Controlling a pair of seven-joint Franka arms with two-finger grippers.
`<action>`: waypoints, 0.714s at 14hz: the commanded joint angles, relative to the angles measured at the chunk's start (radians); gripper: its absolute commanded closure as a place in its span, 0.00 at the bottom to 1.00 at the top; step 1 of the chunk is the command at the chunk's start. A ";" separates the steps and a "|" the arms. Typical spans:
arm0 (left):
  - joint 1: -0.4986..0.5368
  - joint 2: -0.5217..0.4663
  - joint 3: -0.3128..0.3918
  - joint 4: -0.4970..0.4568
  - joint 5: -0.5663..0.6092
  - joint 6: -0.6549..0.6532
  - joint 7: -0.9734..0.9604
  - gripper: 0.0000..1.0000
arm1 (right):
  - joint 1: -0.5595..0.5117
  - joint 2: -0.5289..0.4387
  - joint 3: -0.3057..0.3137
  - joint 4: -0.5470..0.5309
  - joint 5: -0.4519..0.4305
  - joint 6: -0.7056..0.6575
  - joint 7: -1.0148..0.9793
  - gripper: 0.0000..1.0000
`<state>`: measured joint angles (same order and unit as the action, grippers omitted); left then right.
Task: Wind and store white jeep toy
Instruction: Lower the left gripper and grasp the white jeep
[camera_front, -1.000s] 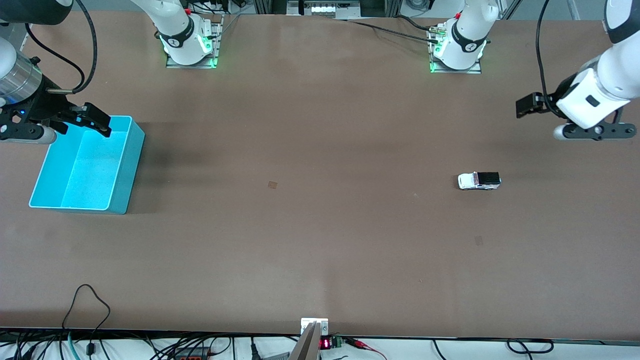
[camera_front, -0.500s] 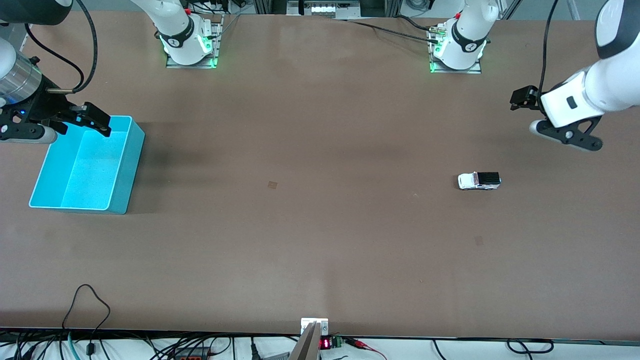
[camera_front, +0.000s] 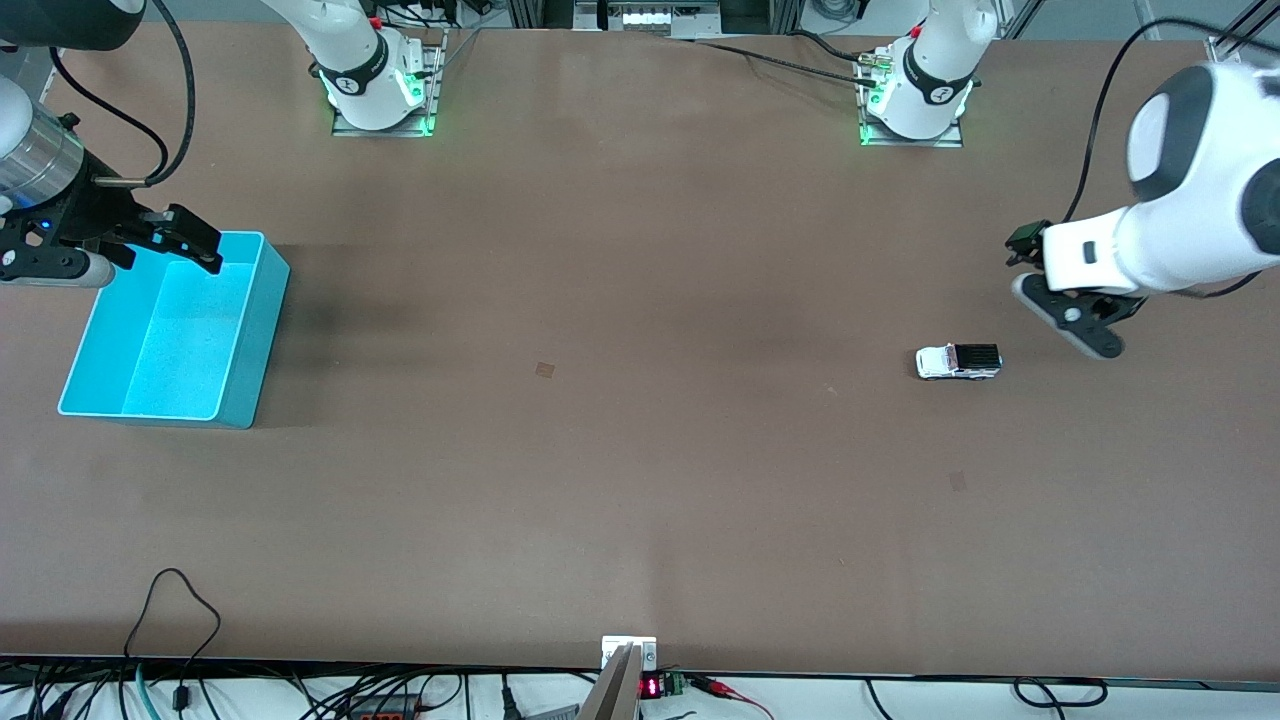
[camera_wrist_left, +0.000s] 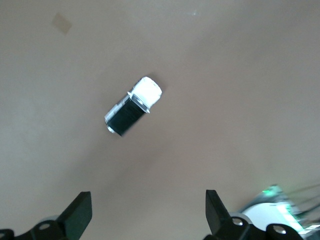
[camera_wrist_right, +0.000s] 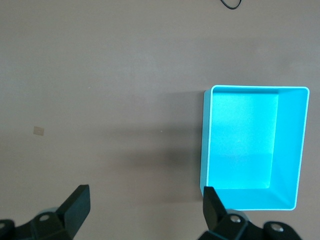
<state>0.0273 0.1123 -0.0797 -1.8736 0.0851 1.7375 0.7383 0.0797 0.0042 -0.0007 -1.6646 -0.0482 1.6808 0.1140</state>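
Hovering open: left gripper (camera_wrist_left: 145, 215) near white jeep toy (camera_front: 958, 362); right gripper (camera_wrist_right: 142, 212) open, waiting beside turquoise bin (camera_front: 243, 340).

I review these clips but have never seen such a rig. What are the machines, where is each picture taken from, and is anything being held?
Two robot arms stand at a brown table. One picture looks down from across it; the others come from cameras on each wrist. The left end effector, open and empty, hangs above the table beside the white jeep toy, which sits on its wheels toward that arm's end. The right end effector, also open and empty, waits over the edge of the empty turquoise bin. Nothing is held.
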 joint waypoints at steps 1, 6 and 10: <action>0.006 -0.026 -0.002 -0.111 0.035 0.146 0.184 0.00 | -0.012 -0.003 0.005 0.005 0.008 -0.012 -0.020 0.00; 0.043 -0.023 -0.002 -0.355 0.070 0.544 0.383 0.00 | -0.018 -0.003 0.004 0.005 0.008 -0.010 -0.020 0.00; 0.075 0.067 -0.003 -0.406 0.070 0.727 0.519 0.00 | -0.018 -0.003 0.004 0.005 0.008 -0.010 -0.024 0.00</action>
<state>0.0847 0.1400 -0.0782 -2.2745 0.1408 2.3957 1.1859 0.0707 0.0042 -0.0011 -1.6648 -0.0482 1.6804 0.1112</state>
